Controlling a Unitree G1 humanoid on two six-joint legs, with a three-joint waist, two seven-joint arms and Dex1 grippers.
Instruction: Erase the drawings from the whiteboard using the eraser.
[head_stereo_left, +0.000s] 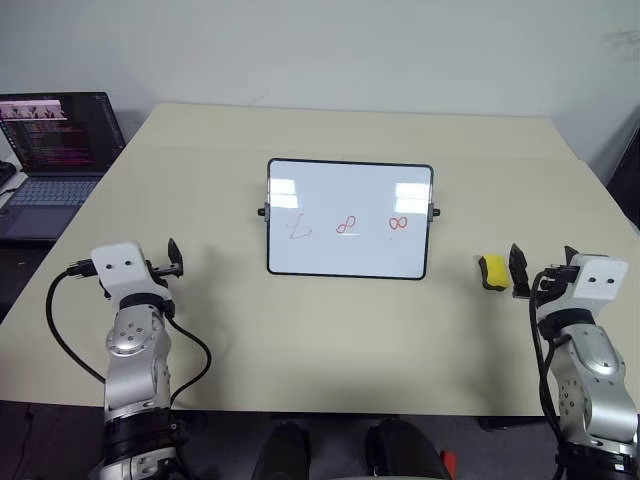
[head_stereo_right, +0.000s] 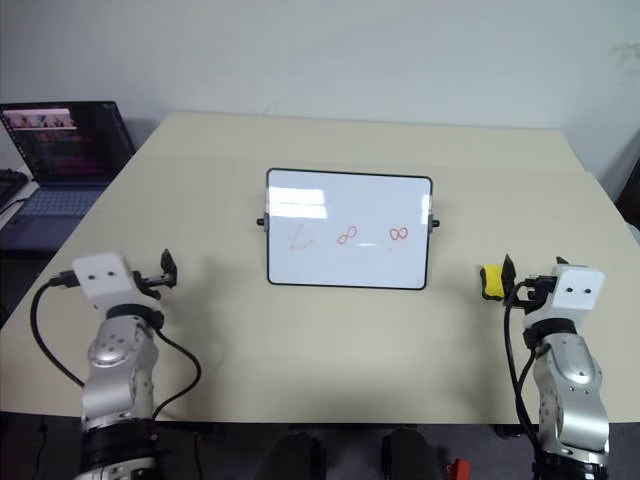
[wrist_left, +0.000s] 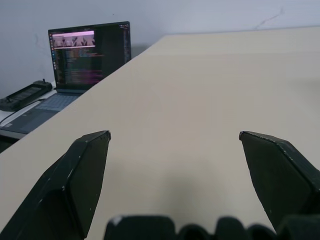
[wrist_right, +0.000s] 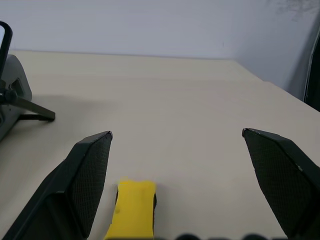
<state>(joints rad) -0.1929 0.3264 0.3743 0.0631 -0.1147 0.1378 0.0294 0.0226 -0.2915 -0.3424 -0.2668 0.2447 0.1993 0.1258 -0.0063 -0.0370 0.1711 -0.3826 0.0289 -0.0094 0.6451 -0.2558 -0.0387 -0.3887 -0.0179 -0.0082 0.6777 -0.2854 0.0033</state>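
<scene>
- Left gripper (wrist_left: 174, 137): jaws spread wide with nothing between them, wrist about level, pointing forward.
- Right gripper (wrist_right: 176, 137): jaws equally wide, gripping nothing, wrist level, forearm rising below it.

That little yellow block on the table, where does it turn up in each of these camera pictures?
Left eye view: the small yellow rectangular eraser lies right of the white black-framed whiteboard.
Right eye view: same place, again right of the whiteboard.
Left wrist view: not in this picture.
Right wrist view: low, by one black finger.
Shared landmark: the whiteboard.
</scene>
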